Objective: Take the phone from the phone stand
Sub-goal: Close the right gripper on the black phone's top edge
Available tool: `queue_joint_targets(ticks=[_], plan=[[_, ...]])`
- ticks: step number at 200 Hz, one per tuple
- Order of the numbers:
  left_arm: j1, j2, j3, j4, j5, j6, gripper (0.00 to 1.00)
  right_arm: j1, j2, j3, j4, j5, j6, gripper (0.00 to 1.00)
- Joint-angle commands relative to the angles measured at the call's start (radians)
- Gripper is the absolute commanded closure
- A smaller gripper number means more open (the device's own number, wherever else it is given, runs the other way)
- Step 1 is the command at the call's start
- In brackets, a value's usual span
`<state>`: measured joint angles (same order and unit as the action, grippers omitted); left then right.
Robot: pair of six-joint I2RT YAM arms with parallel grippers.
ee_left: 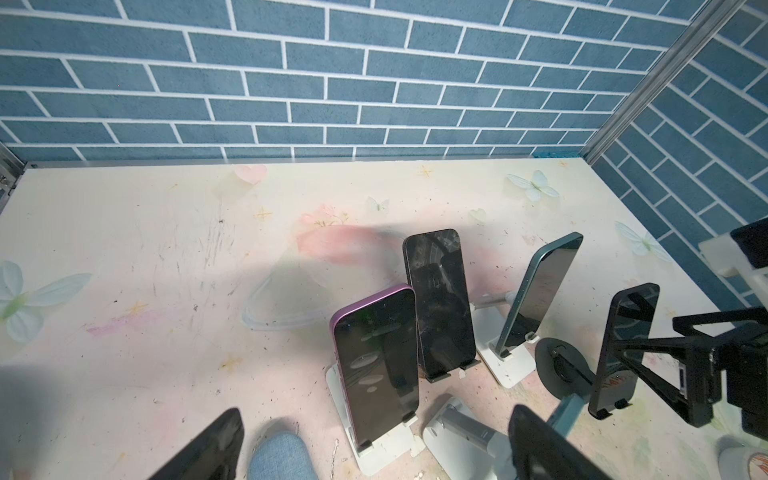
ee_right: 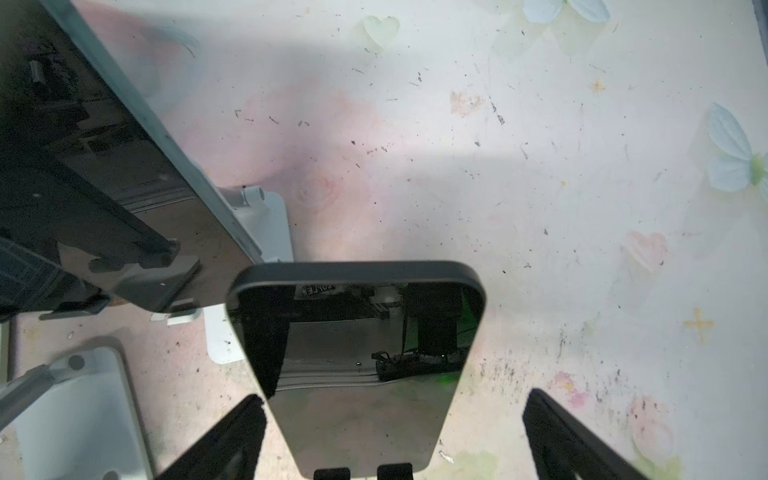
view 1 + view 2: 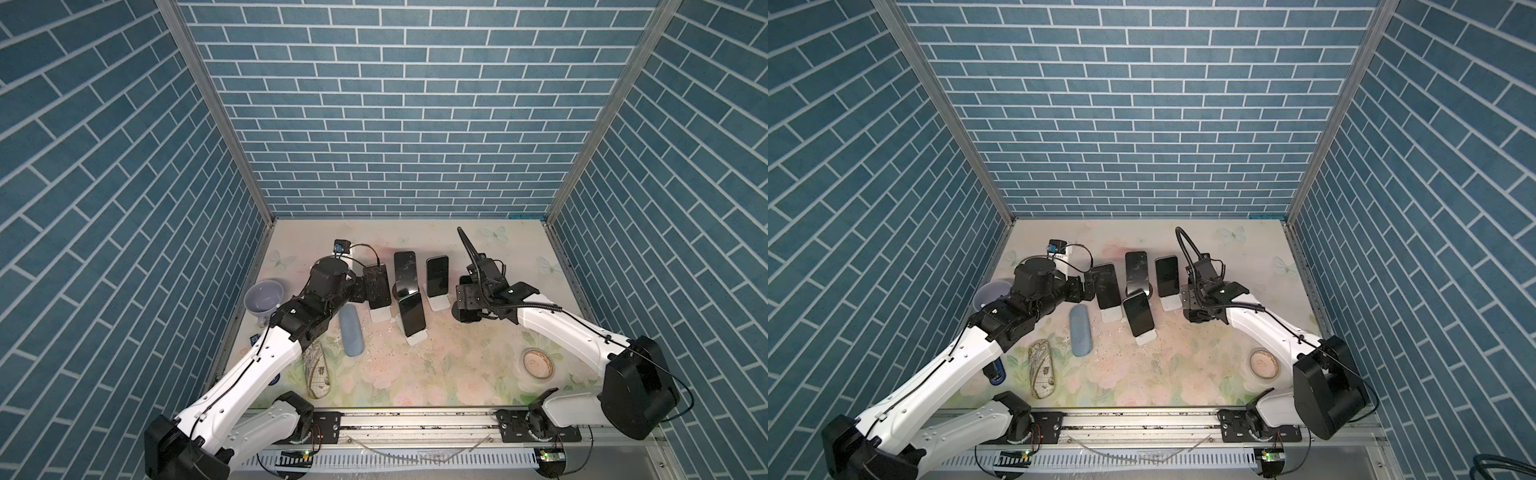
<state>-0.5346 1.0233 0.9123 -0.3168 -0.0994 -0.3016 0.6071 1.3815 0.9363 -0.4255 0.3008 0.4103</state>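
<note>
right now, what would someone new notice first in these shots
A huddle of dark phones propped on stands sits mid-table, boxed in by blue brick walls. An arm reaches in from each side: the right gripper stands open around one phone, and the left gripper is open before a purple phone.

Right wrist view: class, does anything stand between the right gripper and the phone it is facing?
Nothing visible does. The phone sits straight ahead, framed by the open fingers of the right gripper. The neighbouring phone stands off to one side, out of the path.
</note>
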Motion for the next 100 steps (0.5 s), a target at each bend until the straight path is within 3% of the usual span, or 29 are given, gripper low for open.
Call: queue_joint_targets(ticks=[1,100], plan=[[-0.007,0.004,0.014,0.016,-0.006,0.007,0.00,0.012,0.019,0.040,0.030,-0.018,-0.009,0.02],[-0.006,-0.004,-0.023,0.043,-0.029,-0.005,0.00,0.013,0.086,0.028,0.124,-0.003,0.025,0.09]])
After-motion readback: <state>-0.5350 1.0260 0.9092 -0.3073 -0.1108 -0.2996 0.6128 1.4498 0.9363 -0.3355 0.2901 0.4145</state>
